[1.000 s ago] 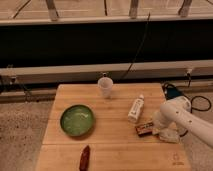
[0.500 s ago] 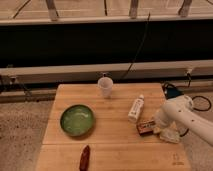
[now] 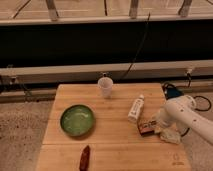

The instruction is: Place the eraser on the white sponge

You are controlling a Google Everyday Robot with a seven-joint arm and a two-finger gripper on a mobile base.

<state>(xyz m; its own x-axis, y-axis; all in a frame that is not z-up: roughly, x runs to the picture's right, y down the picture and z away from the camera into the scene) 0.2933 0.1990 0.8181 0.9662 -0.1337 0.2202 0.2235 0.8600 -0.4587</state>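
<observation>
Wooden surface (image 3: 115, 150) carries the eraser (image 3: 146, 126) at lower right, the tool (image 3: 157, 125) beside it with its grip impossible to tell, so the pick-up looks in hand and next comes the tool opening, with the eraser still on the table left of the white sponge (image 3: 171, 136).

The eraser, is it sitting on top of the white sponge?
No, the eraser lies on the table left of the white sponge, with the gripper right beside it.
</observation>
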